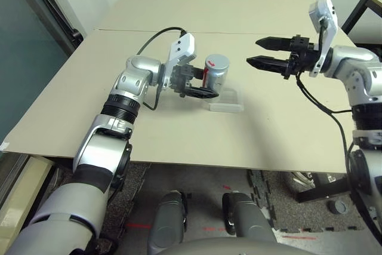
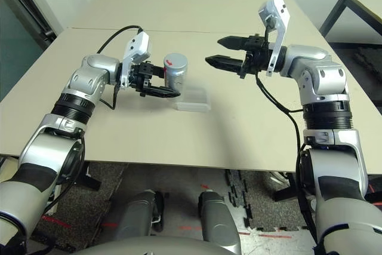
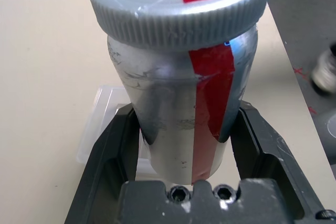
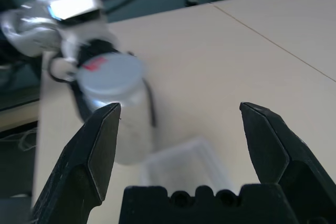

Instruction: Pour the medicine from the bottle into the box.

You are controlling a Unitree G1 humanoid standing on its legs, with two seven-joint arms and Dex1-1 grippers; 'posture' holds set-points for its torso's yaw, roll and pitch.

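Bottle [image 1: 216,73] capped, upright in left end effector [image 1: 202,85], clear box [image 1: 227,100] just beside, right end effector [image 1: 261,52] spread wide

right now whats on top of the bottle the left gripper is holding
A round grey ribbed cap with a red mark sits on the bottle, closing it. The left gripper is shut around the bottle's body. Whatever is inside cannot be seen behind the cap and opaque wall.

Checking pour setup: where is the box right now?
In the left eye view the box lies on the table near its middle, just right of the capped bottle that the left gripper holds upright.
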